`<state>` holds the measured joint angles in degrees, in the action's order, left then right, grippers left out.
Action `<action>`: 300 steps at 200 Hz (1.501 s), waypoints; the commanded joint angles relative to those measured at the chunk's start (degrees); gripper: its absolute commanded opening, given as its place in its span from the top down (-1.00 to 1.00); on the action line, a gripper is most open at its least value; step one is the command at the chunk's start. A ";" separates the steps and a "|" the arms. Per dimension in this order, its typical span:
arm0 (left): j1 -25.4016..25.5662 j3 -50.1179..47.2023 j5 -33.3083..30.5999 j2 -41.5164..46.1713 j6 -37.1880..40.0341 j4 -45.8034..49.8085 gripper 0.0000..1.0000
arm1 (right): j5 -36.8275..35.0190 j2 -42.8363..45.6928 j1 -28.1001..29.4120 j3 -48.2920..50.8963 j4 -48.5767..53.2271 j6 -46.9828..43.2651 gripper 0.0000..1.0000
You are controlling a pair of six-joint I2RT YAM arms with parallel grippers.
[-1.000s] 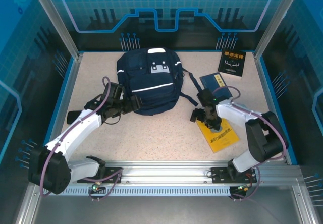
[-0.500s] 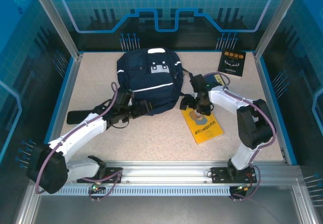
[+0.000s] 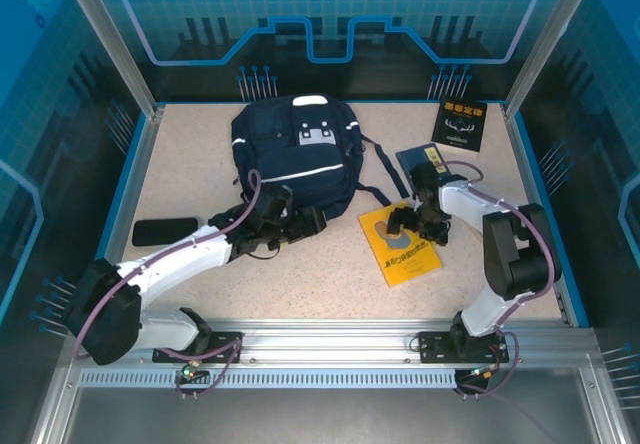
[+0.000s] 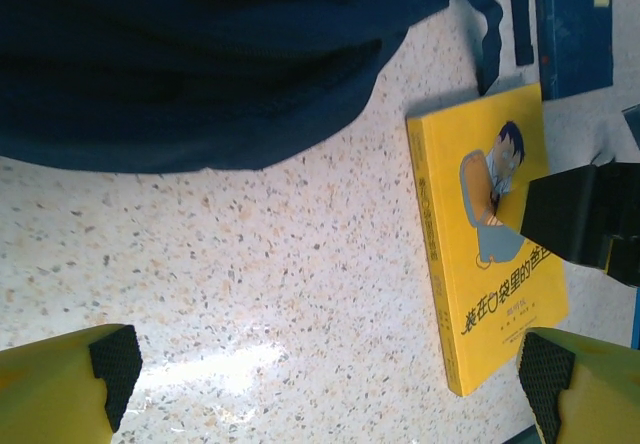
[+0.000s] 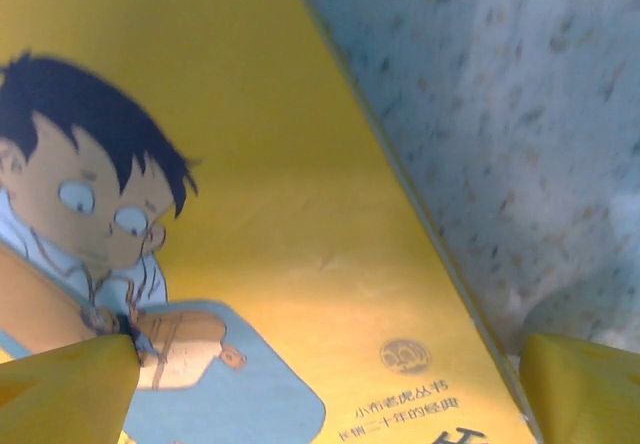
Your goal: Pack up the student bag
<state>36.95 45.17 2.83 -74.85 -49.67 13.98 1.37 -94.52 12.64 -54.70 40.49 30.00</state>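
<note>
Fingers apart, the right end effector (image 5: 330,374) is hovering over the yellow book (image 3: 405,259) beside the bag (image 3: 295,149), which is lying on the table (image 3: 180,164). The left end effector (image 4: 330,369), also apart, is moving above the table towards the yellow book.

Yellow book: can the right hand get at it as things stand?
Probably yes. The right hand hangs open over the yellow book, one finger above the cover, the other past its edge. Nothing lies between, though the book lies flat on the table.
</note>
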 commanded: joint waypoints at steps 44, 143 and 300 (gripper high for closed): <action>5.94 4.70 -3.61 -5.37 -0.93 -1.92 -0.94 | 21.27 6.28 3.77 9.02 -4.24 6.01 -0.88; 13.19 18.26 -4.66 -25.06 -0.25 2.72 -0.33 | 8.42 7.67 5.11 7.00 -0.67 3.41 -0.73; 16.13 32.42 -8.19 -42.53 6.11 15.96 0.02 | 11.26 4.66 4.13 4.95 -0.87 0.86 -0.16</action>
<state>51.72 75.33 -3.18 -113.75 -45.98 24.40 10.57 -89.89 17.19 -48.49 38.13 31.86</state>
